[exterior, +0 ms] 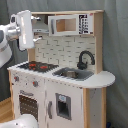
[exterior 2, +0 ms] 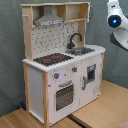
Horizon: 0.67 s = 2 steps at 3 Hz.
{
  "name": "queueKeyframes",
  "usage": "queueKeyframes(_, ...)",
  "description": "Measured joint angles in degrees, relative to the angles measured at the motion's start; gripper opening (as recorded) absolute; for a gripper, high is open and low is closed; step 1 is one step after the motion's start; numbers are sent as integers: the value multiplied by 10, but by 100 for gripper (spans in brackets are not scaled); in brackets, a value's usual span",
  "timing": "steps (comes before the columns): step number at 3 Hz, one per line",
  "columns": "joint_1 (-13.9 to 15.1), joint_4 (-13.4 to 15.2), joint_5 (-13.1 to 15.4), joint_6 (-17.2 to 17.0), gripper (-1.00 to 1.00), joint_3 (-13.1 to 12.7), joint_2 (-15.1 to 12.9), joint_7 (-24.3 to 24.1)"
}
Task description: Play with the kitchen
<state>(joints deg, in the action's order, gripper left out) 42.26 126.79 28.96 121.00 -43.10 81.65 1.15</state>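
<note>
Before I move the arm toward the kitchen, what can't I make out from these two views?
- Hand: not clear in the second exterior view; it is seen end-on near the second exterior view's right edge.
- Sink contents: blurred in both exterior views.
- Stove knobs: too small to read.

In the first exterior view the arm (exterior: pixel 22 29) is cut by the left edge, and it covers the left part of the hood (exterior: pixel 41 27). The bottom edge cuts the kitchen (exterior: pixel 70 95) above its base. In the second exterior view the arm (exterior 2: pixel 117 22) is cut by the right edge and the top edge. The sink (exterior 2: pixel 84 50) inside is too small to see. The gripper is seen end-on at the top right in the second exterior view.
</note>
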Motion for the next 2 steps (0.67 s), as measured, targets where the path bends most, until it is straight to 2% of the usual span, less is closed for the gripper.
queueKeyframes(1,27,7,-1,0,100,0,-23,-48)
queueKeyframes(2,36,6,-1,0,100,-2,-36,-71)
